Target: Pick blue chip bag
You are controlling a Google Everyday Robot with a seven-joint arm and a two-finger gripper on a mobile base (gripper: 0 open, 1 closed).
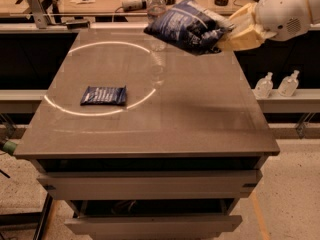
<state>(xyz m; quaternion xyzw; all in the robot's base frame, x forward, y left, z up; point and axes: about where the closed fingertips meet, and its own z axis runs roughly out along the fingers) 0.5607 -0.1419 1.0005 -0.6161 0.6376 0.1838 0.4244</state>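
The blue chip bag (187, 26) is a puffy, crumpled dark blue foil bag with white patches. It hangs in the air well above the far right part of the table (200, 114). My gripper (231, 31) is shut on the bag's right end, with its tan fingers (245, 26) clamped on the foil. The white arm reaches in from the upper right corner. A small flat dark blue packet (104, 95) lies on the table's left half, inside the ring of light.
A clear water bottle (156, 6) stands at the table's far edge, partly behind the lifted bag. Two small white bottles (277, 84) stand on a low ledge right of the table. A cluttered workbench runs behind. Drawers sit below the table front.
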